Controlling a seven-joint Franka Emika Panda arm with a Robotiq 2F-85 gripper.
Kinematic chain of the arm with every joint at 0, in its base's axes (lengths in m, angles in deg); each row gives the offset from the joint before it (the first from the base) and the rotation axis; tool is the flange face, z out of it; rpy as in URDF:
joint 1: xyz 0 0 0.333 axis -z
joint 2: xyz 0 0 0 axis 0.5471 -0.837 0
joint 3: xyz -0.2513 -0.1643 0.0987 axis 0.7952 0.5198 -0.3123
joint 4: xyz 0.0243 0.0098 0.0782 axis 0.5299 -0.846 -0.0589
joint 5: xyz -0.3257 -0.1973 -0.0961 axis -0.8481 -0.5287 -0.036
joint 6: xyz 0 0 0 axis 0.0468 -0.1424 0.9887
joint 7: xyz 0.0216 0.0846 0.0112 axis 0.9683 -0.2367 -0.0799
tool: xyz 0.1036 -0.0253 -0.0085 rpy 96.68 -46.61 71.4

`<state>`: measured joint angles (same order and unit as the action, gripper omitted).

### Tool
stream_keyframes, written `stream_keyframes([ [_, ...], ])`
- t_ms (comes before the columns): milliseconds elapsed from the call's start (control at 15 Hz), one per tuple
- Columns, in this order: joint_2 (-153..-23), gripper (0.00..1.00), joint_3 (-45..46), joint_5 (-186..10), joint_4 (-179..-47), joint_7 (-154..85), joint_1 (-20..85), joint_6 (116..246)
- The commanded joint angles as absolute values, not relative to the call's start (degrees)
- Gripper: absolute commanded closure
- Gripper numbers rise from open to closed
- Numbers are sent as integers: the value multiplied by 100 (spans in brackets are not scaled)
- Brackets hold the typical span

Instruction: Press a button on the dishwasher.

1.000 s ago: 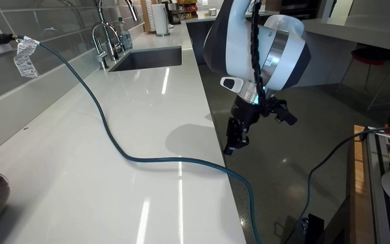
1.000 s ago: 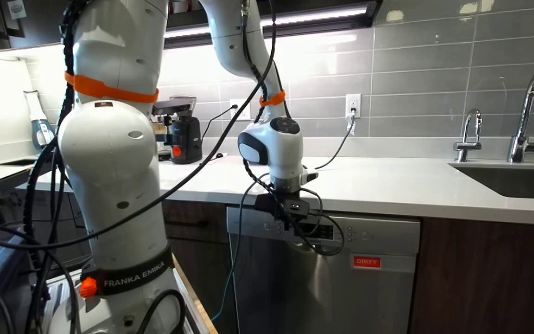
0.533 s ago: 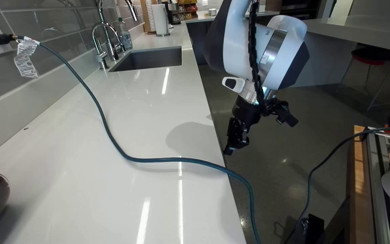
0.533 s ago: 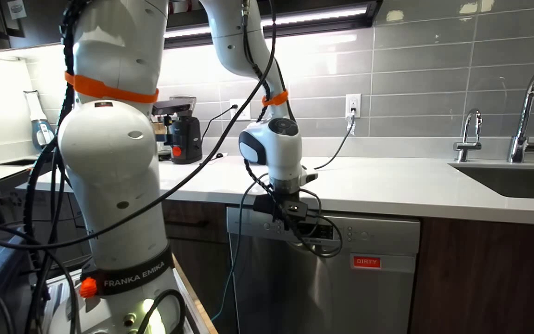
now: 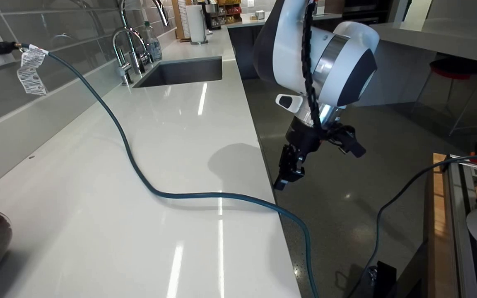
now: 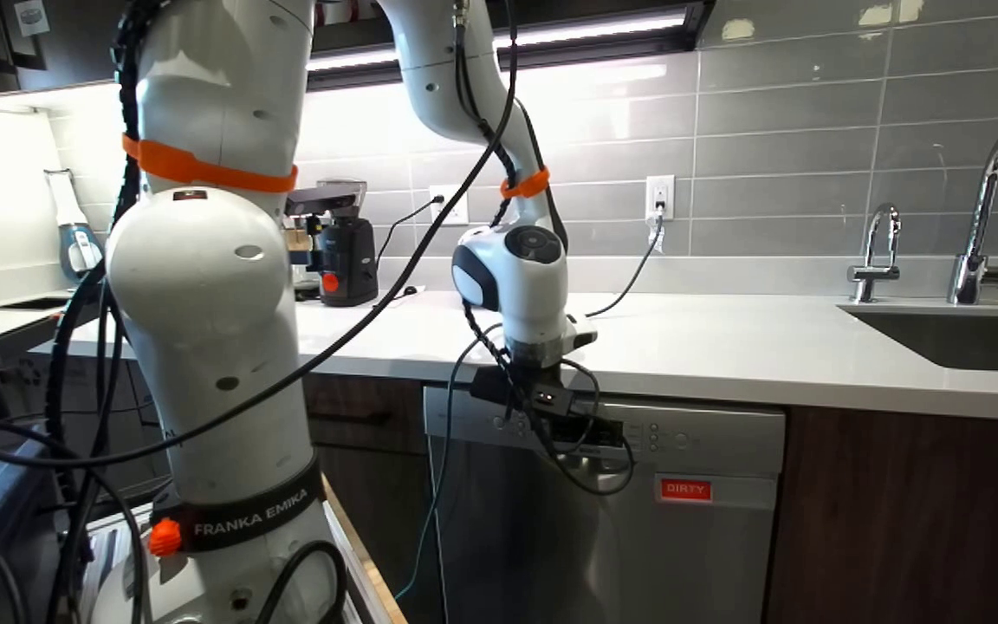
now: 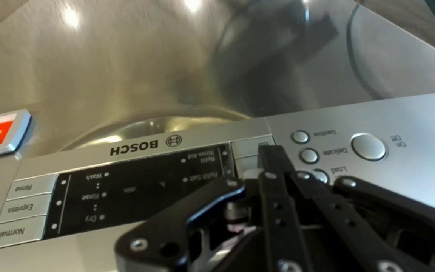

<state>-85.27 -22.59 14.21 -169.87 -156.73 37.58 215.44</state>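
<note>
Dishwasher point(image 6: 681, 555) under white counter point(image 6: 767, 334) | tiled wall point(image 6: 785, 156) | claw point(image 7: 276, 160) at panel point(image 7: 206, 138), contact unclear

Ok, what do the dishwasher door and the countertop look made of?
Dishwasher door: brushed metal, likely stainless steel, from its fine grain and smeared reflections. Countertop: polished white slab, perhaps quartz or laminate; bright light streaks show the gloss.

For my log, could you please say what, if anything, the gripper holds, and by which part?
Nothing: the gripper is shut, empty, in front of the panel.
</note>
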Motion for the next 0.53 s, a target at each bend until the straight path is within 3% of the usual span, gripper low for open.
stream_keyframes([
  [0,-8568,100,-2233,1774,-16858,-15979,3811,21266],
  [467,-8494,100,-2266,1872,-16888,-16148,3749,21403],
])
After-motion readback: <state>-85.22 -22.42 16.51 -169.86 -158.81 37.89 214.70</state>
